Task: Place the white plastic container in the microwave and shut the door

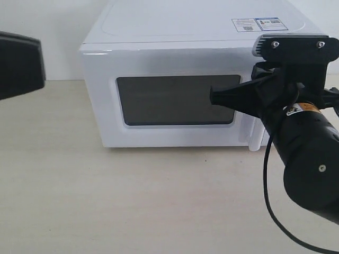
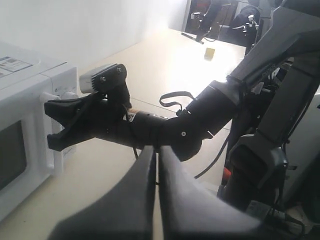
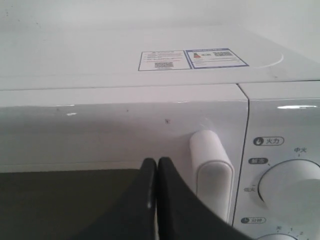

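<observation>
The white microwave (image 1: 175, 32) stands at the back of the table with its door (image 1: 100, 106) closed; the dark window (image 1: 169, 100) fills the door's middle. My right gripper (image 1: 213, 97) is shut and empty. Its tip (image 3: 156, 162) is in front of the window's right edge, just beside the vertical white bar handle (image 3: 212, 172). My left gripper (image 2: 156, 150) is also shut and empty, held off to the left of the microwave, and shows as a dark block (image 1: 18, 63) at the exterior view's edge. The white plastic container is out of view.
The control panel with its round dials (image 3: 290, 187) lies right of the handle. Stickers (image 1: 259, 24) sit on the microwave's top. The right arm (image 2: 165, 132) stretches across the light table (image 1: 132, 201) toward the microwave, with a black cable (image 1: 270, 206) hanging below it.
</observation>
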`<move>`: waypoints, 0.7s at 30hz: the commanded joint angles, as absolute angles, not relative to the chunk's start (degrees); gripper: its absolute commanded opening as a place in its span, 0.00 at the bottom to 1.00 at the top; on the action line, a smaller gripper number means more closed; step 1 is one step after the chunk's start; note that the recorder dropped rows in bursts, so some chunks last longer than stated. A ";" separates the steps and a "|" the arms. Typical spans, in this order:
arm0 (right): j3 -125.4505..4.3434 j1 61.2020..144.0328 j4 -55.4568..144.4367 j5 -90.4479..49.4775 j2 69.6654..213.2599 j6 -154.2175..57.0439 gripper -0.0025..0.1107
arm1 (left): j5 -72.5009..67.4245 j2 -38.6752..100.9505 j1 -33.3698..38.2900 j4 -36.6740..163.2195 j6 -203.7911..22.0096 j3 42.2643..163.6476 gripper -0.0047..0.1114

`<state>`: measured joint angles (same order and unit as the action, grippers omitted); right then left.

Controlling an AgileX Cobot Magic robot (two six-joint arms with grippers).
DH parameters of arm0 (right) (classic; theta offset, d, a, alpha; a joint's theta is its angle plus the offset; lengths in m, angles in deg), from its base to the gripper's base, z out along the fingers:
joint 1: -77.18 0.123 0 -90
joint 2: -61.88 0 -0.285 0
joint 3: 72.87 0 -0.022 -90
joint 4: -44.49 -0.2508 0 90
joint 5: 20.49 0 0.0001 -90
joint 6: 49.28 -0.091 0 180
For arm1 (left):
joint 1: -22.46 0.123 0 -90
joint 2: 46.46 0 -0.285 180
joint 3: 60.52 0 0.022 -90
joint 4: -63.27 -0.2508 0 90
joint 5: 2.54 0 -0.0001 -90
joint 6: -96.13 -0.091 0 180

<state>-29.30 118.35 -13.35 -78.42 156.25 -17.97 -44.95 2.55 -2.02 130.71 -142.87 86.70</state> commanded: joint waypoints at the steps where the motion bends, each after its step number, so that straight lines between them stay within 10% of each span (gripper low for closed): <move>1: -28.90 118.40 -13.68 -78.51 155.64 -17.49 0.02 | -43.12 0.56 -2.15 131.36 -142.27 84.71 0.07; 21: -28.90 118.40 -13.68 -78.51 155.64 -17.49 0.02 | -42.76 -0.06 -2.15 128.12 -143.37 84.87 0.07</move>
<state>-29.30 118.35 -13.69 -78.42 156.25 -17.93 -43.36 0.84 -2.02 130.54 -142.87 84.52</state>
